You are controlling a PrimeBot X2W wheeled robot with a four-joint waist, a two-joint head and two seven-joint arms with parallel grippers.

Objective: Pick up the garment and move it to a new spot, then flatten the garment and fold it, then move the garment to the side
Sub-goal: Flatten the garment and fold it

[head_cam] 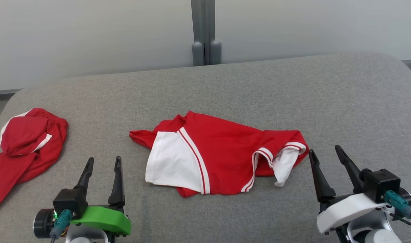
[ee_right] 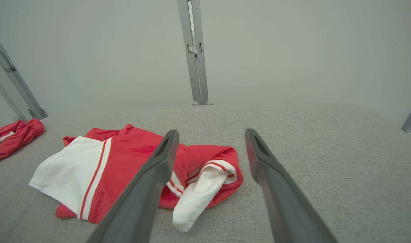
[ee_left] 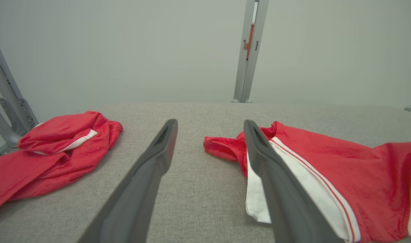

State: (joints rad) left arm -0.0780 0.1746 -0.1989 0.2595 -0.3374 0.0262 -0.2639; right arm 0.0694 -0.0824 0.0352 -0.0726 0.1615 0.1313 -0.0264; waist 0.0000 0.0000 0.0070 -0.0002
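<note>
- Head view: I see the red-and-white garment [head_cam: 222, 155] lying crumpled at the middle of the grey padded surface [head_cam: 259, 84], between my two grippers.
- Left gripper [head_cam: 104, 158]: fingers spread wide, holding nothing, near the garment's white panel, not touching.
- Right gripper [head_cam: 325, 149]: fingers spread wide, holding nothing, just beside the striped sleeve.
- Second red garment [head_cam: 23, 145]: bunched at the surface's left edge, well apart.

— What sort of place is this?
— A lab or test bay, I'd say. Plain pale panels [head_cam: 90, 37] joined by a grey metal post [head_cam: 205, 30] stand behind the far edge of a grey cloth-covered surface [head_cam: 276, 87] with rounded corners.
— Anything else?
— Bare metal struts [ee_left: 6, 101] off its left edge.
</note>
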